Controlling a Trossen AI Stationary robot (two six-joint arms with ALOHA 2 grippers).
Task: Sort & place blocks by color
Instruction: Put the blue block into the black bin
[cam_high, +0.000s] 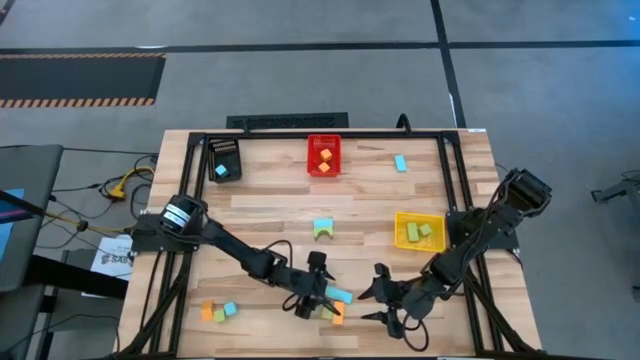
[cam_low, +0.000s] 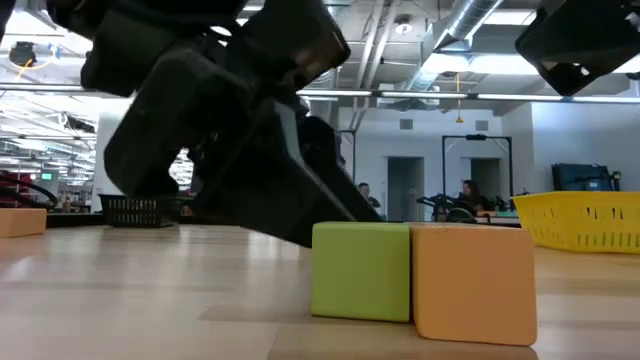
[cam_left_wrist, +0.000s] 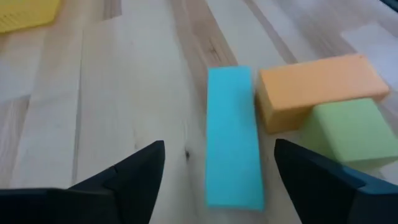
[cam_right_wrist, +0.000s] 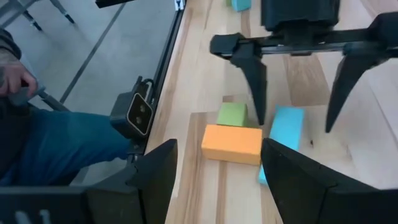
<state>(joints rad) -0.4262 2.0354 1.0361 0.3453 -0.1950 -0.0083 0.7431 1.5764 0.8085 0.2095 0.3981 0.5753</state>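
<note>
Partly sorted: orange blocks (cam_high: 323, 160) in the red bin (cam_high: 323, 142), green ones in the yellow bin (cam_high: 418, 218), one blue in the black bin (cam_high: 222, 150); left end effector (cam_high: 318, 297) spread wide, empty, straddling a blue bar (cam_left_wrist: 231, 137) beside orange and green blocks; right end effector (cam_high: 385, 303) released nearby; several still loose on the table (cam_high: 270, 195).

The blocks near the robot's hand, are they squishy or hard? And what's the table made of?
The green block and orange block look like matte foam, with soft edges and no shine, though painted wood is possible. The table looks like pale wood: grain and plank seams show.
</note>
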